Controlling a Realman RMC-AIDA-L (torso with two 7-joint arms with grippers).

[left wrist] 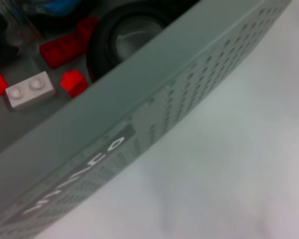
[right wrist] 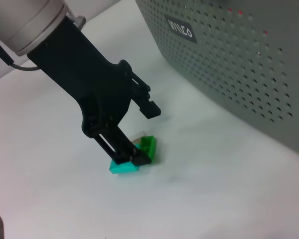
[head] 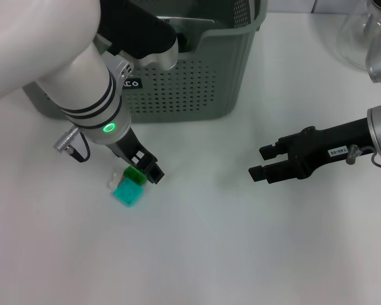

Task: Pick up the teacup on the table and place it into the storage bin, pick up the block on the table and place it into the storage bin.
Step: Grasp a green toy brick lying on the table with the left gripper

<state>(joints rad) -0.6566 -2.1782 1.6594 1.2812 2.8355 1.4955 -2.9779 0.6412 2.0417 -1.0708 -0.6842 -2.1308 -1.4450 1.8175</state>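
Green block (head: 129, 185) sits between the apart fingers of the steeply down-tilted left tool (head: 143, 170); right tool (head: 261, 162) hovers aslant, part open.

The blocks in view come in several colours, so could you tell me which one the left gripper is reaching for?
The green-and-teal block on the table, at the left gripper. The red blocks and white block already lie inside the storage bin.

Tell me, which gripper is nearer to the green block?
Left. The left gripper is down at the green block on the table; the right gripper hovers part open, far off to the side.
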